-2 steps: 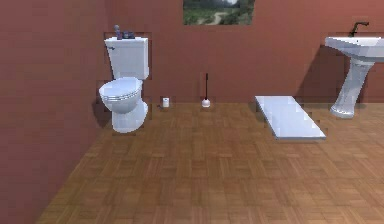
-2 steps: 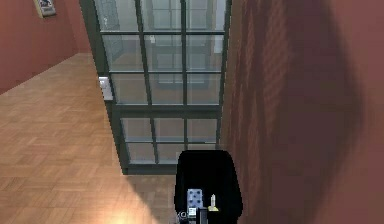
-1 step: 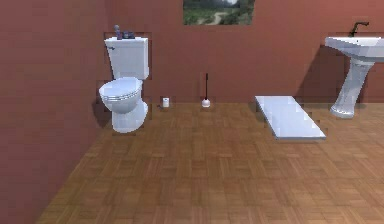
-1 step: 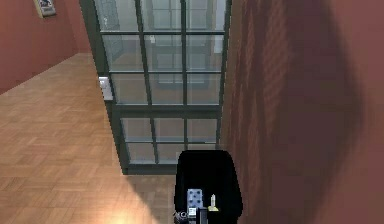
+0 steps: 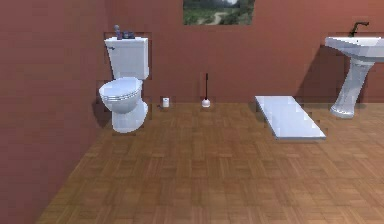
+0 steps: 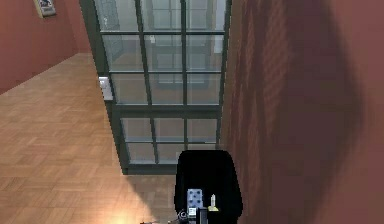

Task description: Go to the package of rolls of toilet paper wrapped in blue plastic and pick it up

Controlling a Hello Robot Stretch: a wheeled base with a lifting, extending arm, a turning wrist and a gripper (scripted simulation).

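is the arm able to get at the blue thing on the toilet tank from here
Probably not yet: the blue thing sits on the toilet tank well ahead, while the arm points toward a glass door instead.

Forward view across wood floor (image 5: 200, 170) toward far toilet (image 5: 125, 90); arm side view close on seemingly glazed door (image 6: 160, 80).

The place was a bathroom in a home. A white toilet (image 5: 125, 90) stood against a red-brown wall (image 5: 60, 60), with a plunger (image 5: 205, 100) and a small white roll (image 5: 165, 102) on the parquet floor (image 5: 200, 170) beside it. A pedestal sink (image 5: 352, 60), a pale mat (image 5: 288, 116), a framed picture (image 5: 218, 10) and a glass-paned door (image 6: 160, 80) stood there too.
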